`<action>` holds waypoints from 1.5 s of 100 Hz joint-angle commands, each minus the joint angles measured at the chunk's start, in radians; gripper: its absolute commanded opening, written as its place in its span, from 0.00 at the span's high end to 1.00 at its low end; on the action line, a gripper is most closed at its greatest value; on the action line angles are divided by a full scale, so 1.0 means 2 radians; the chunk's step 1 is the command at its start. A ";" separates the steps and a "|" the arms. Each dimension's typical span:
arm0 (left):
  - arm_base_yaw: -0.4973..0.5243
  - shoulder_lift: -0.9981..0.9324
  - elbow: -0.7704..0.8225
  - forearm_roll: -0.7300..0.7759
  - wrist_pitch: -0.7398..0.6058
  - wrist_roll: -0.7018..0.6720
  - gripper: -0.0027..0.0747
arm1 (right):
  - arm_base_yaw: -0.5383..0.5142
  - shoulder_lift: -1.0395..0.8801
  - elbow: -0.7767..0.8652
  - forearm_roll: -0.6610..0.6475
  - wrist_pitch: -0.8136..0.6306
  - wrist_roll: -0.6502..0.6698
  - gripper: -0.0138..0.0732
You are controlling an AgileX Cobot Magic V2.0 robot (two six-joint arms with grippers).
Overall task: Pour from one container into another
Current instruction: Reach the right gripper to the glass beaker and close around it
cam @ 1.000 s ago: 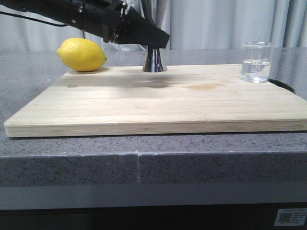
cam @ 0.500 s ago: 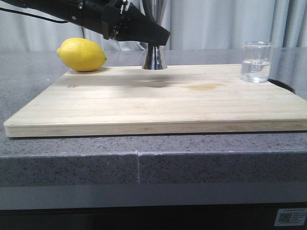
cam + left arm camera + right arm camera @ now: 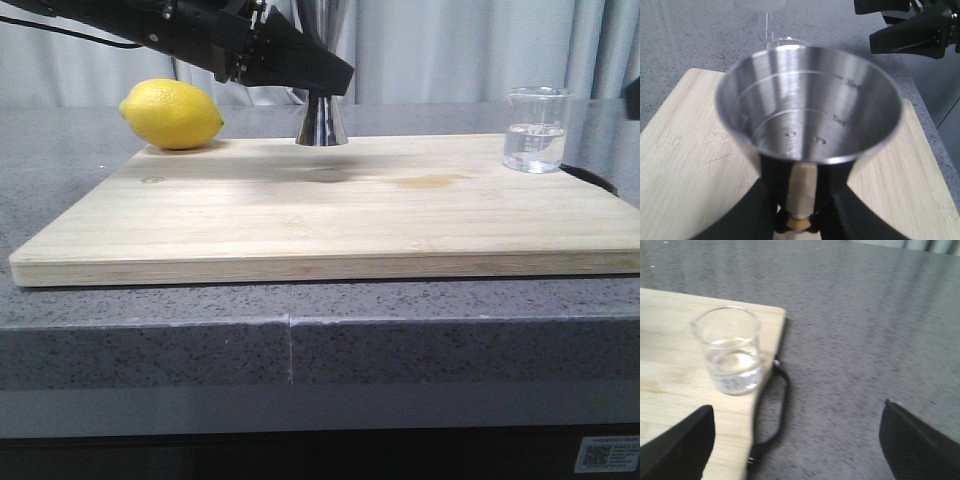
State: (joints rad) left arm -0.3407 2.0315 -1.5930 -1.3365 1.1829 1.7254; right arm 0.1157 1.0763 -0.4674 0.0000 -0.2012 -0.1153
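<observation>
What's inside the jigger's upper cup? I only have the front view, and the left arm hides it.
Observer: In the left wrist view the jigger cup looks empty, with only engraved lines inside.
Operator: Is the left pincer closed on it?
Observer: Yes. The left pincer clamps its narrow waist, at the gold band.
Operator: And the right pincer?
Observer: The right pincer is open wide, short of the beaker and not touching it.
</observation>
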 commanded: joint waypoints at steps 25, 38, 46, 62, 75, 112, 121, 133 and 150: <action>0.002 -0.025 -0.016 -0.039 0.024 -0.001 0.90 | 0.029 0.077 -0.010 -0.006 -0.119 0.010 0.15; 0.002 -0.025 -0.016 -0.038 0.024 -0.001 0.90 | 0.033 0.088 -0.010 -0.006 -0.155 0.011 0.15; 0.002 -0.025 -0.016 -0.038 0.024 -0.001 0.90 | 0.033 0.095 -0.010 -0.006 -0.166 0.011 0.15; 0.002 -0.025 -0.016 -0.038 0.024 -0.001 0.90 | 0.033 0.121 -0.010 -0.008 -0.203 0.014 0.15; 0.002 -0.025 -0.016 -0.038 0.024 -0.001 0.90 | 0.033 0.139 -0.010 -0.009 -0.226 0.015 0.15; 0.002 -0.025 -0.016 -0.038 0.024 0.002 0.90 | 0.033 0.168 -0.012 -0.021 -0.280 0.032 0.15; 0.002 -0.025 -0.016 -0.038 0.024 0.002 0.90 | 0.033 0.178 -0.012 -0.023 -0.290 0.033 0.15; 0.002 -0.025 -0.016 -0.038 0.024 0.002 0.90 | 0.033 0.192 -0.012 -0.035 -0.309 0.052 0.15; 0.002 -0.025 -0.016 -0.038 0.024 0.002 0.90 | 0.033 0.207 -0.012 -0.037 -0.329 0.054 0.15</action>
State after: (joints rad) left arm -0.3407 2.0315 -1.5930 -1.3346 1.1843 1.7254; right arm 0.1847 1.5047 -0.4674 -0.0628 -0.7570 -0.0118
